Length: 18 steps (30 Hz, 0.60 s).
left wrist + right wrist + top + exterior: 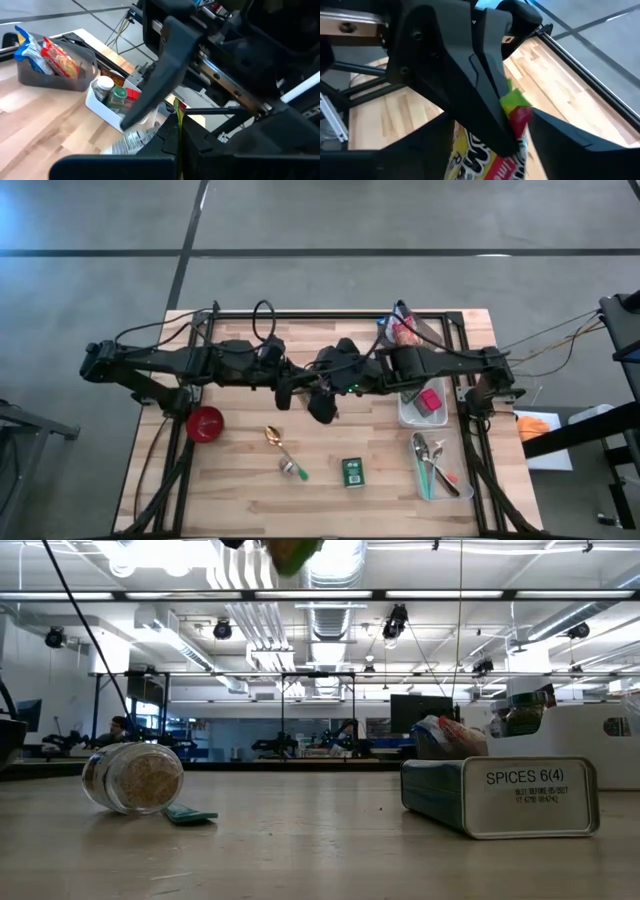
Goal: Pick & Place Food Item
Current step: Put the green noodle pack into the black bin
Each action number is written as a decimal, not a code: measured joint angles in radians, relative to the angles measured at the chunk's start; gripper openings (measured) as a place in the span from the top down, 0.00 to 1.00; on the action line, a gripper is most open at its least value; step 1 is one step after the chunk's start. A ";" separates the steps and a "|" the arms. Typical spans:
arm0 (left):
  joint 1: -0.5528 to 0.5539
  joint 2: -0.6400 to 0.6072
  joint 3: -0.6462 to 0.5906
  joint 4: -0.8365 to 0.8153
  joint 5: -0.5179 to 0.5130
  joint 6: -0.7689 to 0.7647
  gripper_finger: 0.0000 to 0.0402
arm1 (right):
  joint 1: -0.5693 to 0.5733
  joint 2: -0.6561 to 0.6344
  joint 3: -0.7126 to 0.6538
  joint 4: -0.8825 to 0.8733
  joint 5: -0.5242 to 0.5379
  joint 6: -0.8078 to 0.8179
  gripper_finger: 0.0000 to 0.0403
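Where both arms meet above the worktop (240,480), a snack packet (490,160) hangs between clenched left fingers (150,95) and right fingers (485,100) around it.
A green tin (500,797) reads "SPICES 6(4)".

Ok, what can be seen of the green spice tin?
The spice tin is a small green rectangular box, metal by its look, with a rolled rim. Its pale end face reads SPICES 6(4); the smaller print under that is unreadable. It lies flat on the wooden table, near one long edge and about midway along it. Nothing touches it.
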 joint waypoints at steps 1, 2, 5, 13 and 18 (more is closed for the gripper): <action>0.000 0.000 0.000 0.001 0.000 0.001 1.00 | -0.001 0.005 0.012 -0.010 -0.001 -0.002 0.43; 0.000 0.000 0.000 0.001 0.000 0.001 1.00 | -0.002 0.008 0.016 -0.020 -0.001 -0.004 0.47; 0.001 -0.003 0.000 0.005 0.000 0.005 1.00 | -0.002 0.010 0.016 -0.019 0.001 -0.005 0.58; 0.000 -0.008 0.000 0.014 0.010 0.019 1.00 | -0.001 0.003 0.016 -0.023 0.000 -0.032 0.85; 0.000 -0.009 0.000 0.015 0.010 0.020 1.00 | -0.002 0.002 0.016 -0.029 -0.013 -0.032 0.94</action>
